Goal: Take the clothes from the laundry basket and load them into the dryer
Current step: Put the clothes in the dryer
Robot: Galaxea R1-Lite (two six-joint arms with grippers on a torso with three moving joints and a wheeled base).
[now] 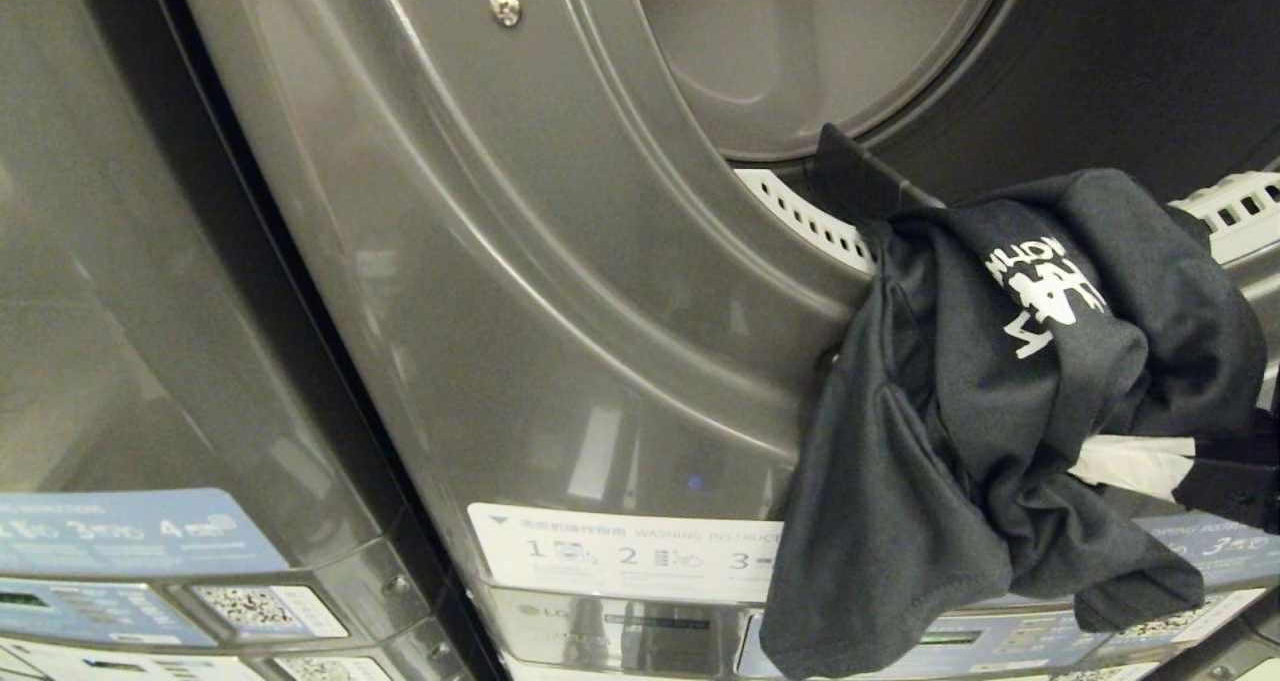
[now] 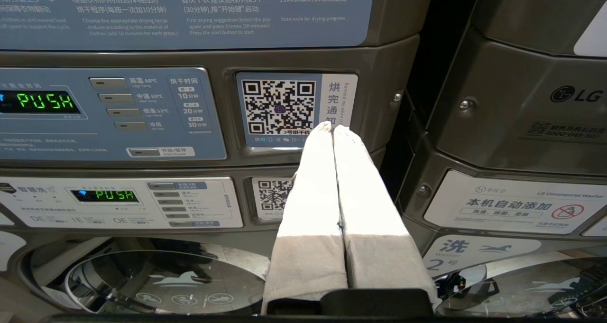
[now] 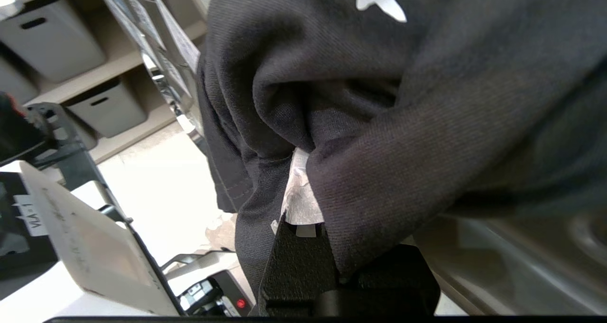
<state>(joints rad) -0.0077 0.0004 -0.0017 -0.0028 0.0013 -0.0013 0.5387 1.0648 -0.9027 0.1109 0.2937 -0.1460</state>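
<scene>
Loading underway: the right end effector (image 1: 1150,461), lower right of the frame, is clamped on a black shirt (image 1: 1000,391) at the dryer (image 1: 560,261) opening's lip; next, push deeper, then release. Left end effector (image 2: 333,128) rests pressed together.

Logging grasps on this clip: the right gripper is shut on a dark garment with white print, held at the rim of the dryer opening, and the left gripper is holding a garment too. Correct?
Not quite. The left gripper holds nothing: the left wrist view shows its fingers pressed together, empty, facing the control panels. The rest stands: the right gripper is shut on the dark garment at the dryer opening.
</scene>
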